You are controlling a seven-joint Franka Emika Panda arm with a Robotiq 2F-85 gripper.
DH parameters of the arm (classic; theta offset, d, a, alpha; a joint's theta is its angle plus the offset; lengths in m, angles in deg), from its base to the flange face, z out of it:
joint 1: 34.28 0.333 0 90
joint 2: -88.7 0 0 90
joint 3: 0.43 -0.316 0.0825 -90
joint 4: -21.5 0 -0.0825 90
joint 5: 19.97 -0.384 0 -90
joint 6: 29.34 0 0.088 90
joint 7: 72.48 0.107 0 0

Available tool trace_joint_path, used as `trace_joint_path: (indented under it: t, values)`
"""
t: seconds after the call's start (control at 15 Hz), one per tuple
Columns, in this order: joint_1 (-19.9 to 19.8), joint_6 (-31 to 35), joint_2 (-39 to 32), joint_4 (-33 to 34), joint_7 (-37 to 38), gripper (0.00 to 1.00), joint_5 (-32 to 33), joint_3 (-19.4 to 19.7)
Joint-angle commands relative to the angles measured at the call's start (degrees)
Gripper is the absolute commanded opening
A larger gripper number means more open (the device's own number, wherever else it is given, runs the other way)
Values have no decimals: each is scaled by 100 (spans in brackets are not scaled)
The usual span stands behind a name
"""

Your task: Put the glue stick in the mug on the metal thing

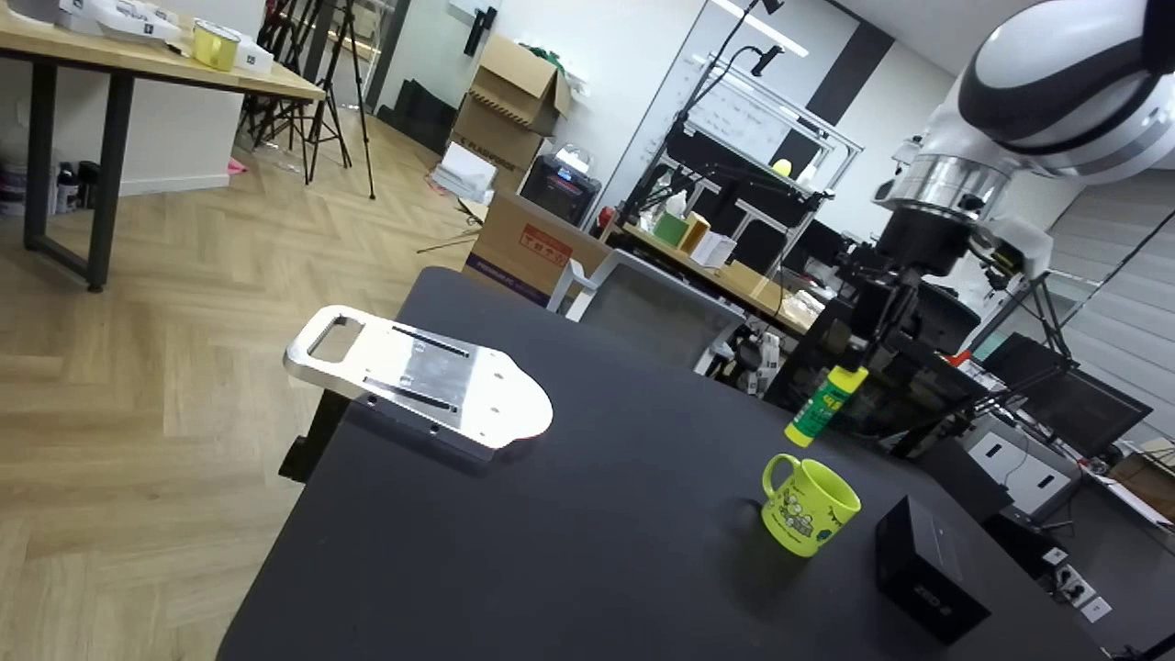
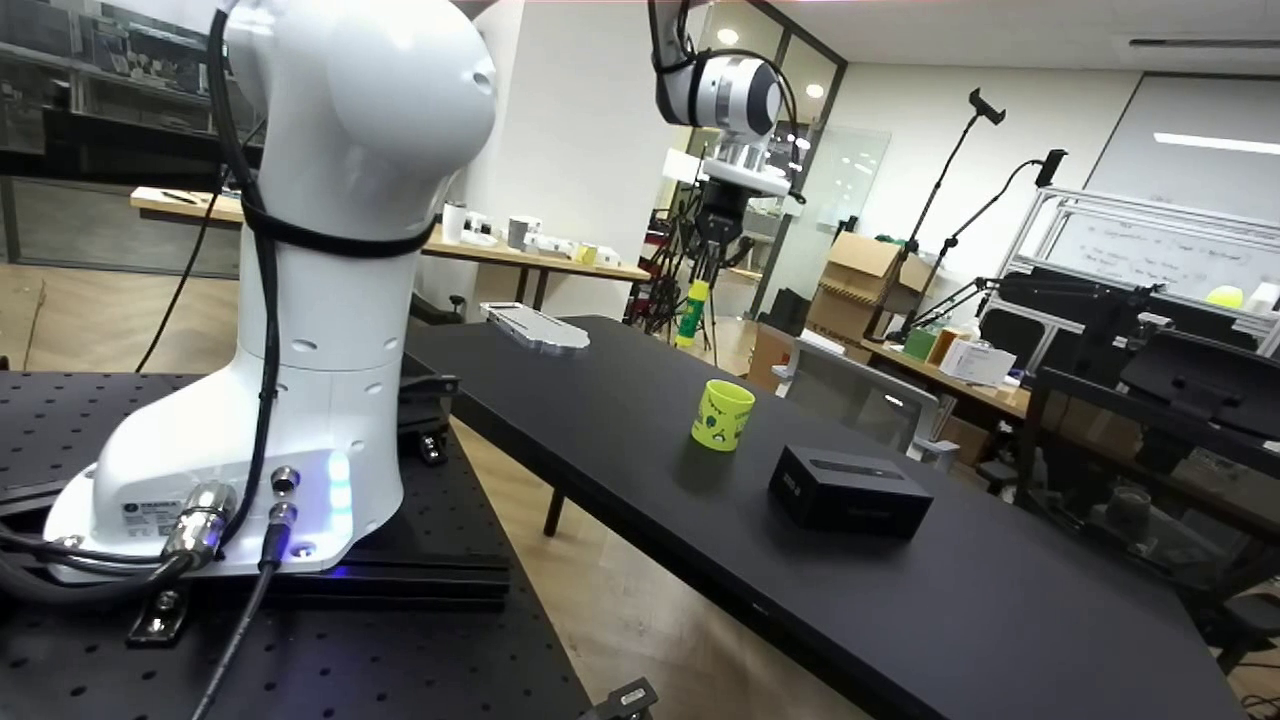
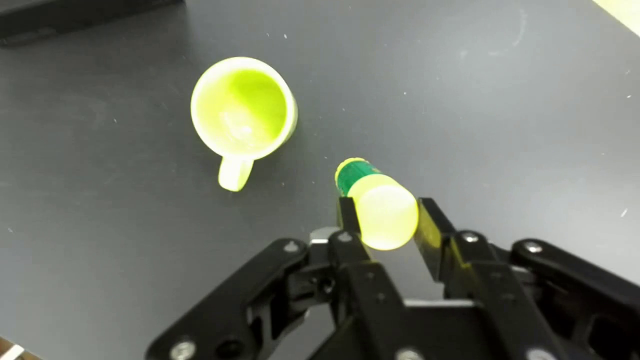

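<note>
The glue stick (image 1: 824, 407) is suspended above the tabletop (image 1: 597, 532), clear of the mug (image 1: 800, 517).

The tabletop is flat and dark and supports three items. The robot arm (image 2: 320, 300) is white with black sections; its base stands beside the tabletop and its distal end extends over it. The metal thing (image 1: 431, 372), an elongated board with a pale rounded frame and a grey metallic centre panel, lies flat at one end of the tabletop. In an exterior view, its slotted handle end projects past the edge. The black box (image 2: 850, 490) lies on the tabletop near the mug and well apart from the metal thing. The hand (image 3: 385, 215) points downward and grasps the glue stick: its two fingers bear on opposite sides of the upper, yellow-green end. The mug is lime-coloured and stands upright, between the metal thing and the black box and closer to the latter. In the wrist view, its handle is directed toward the lower edge. The glue stick itself has a green middle section and hangs approximately upright. In the wrist view, a strip of tabletop separates it from the mug.
</note>
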Motion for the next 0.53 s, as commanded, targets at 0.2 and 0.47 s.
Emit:
trace_joint_path:
  t: [0.2, 0.47]
  values:
    - [453, 36, -233, 2, -73, 33, 244, -255]
    - [417, 36, -261, 8, -160, 33, 262, -241]
